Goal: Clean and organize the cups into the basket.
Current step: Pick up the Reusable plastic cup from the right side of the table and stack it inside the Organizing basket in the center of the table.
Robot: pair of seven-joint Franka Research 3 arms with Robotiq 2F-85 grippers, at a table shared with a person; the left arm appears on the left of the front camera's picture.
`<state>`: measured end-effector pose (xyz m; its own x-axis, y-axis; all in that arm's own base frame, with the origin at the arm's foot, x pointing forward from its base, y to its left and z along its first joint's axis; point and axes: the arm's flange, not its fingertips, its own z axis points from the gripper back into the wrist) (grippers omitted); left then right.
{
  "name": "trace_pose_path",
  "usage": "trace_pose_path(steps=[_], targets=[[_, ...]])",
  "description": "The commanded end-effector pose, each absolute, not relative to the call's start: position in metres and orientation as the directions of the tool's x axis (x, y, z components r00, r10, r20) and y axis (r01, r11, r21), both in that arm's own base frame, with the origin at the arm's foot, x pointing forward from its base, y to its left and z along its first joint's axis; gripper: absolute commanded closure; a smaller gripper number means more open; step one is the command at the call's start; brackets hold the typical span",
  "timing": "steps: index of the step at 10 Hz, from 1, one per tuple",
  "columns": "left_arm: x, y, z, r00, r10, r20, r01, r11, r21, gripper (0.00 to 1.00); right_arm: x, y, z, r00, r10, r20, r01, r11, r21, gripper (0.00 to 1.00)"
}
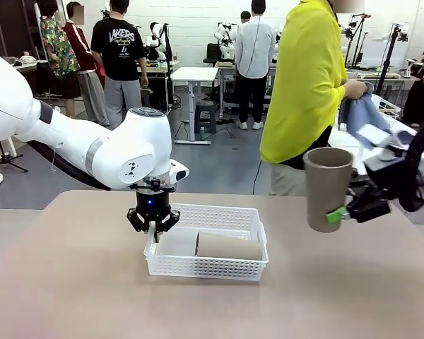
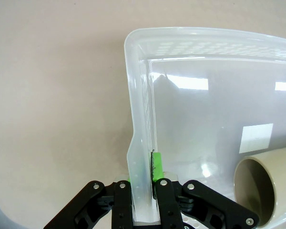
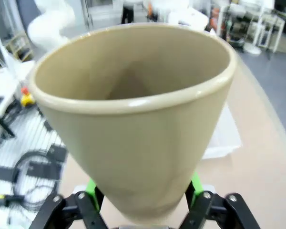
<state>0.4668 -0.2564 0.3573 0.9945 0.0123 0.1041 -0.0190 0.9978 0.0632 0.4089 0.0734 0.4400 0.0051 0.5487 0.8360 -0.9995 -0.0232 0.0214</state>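
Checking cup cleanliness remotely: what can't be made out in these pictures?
Left wrist view: the lying tan tapered cup runs off the edge, body unseen.
Front view: the held tan tapered cup hides the right tool's far finger.
Front view: the blue cloth hides anything in the person's hands.

the basket (image 1: 206,268) is white, its walls a fine lattice mesh. the lying cup (image 1: 230,246) inside the basket is matte tan-brown, as is the raised cup (image 1: 326,185) to the basket's right. the left gripper (image 1: 153,227) and right gripper (image 1: 338,214) are black with green pads. the table (image 1: 71,282) is pale beige. beyond the basket, a person's shirt (image 1: 307,78) is bright yellow and their cloth (image 1: 360,113) is blue.
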Motion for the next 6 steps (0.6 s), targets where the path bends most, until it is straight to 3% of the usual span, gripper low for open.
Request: trace_pose_path(steps=[1,3,6], targets=[[0.467,-0.257,0.358,0.994,0.012,0.106,-0.019,0.998,0.063,1.00,0.421,0.153,0.477,-0.047,0.762,0.646,-0.999,-0.035,-0.031,0.20],[0.467,-0.257,0.358,0.994,0.012,0.106,-0.019,0.998,0.063,1.00,0.442,0.205,0.511,-0.059,0.862,0.503,-0.995,-0.088,0.036,0.20],[0.467,-0.257,0.358,0.994,0.012,0.106,-0.019,0.998,0.063,1.00,0.460,0.251,0.533,-0.001,0.977,0.215,-1.000,-0.004,0.017,0.20]])
